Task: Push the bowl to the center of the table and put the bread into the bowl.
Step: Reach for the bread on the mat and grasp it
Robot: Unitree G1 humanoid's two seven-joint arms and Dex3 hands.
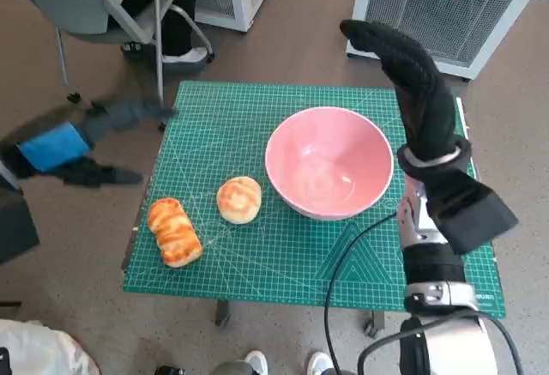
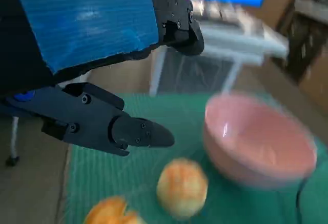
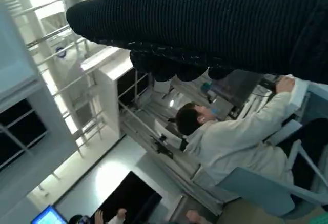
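A pink bowl [image 1: 328, 162] stands on the green cutting mat [image 1: 257, 117], right of the middle; the left wrist view shows the bowl [image 2: 259, 139] blurred. A round bread roll [image 1: 239, 199] lies just left of it, also seen as a roll [image 2: 182, 187] in the left wrist view. A long twisted bread [image 1: 174, 231] lies near the mat's front left corner. My left hand [image 1: 90, 139] hovers off the table's left edge, fingers spread, holding nothing. My right hand [image 1: 410, 75] is raised above the bowl's right side, fingers extended, empty.
A chair [image 1: 103, 6] and a person's legs stand beyond the table's far left corner. White cabinets [image 1: 442, 6] stand behind the table. A black cable [image 1: 352, 255] runs over the mat's front right. A seated person [image 3: 230, 137] shows in the right wrist view.
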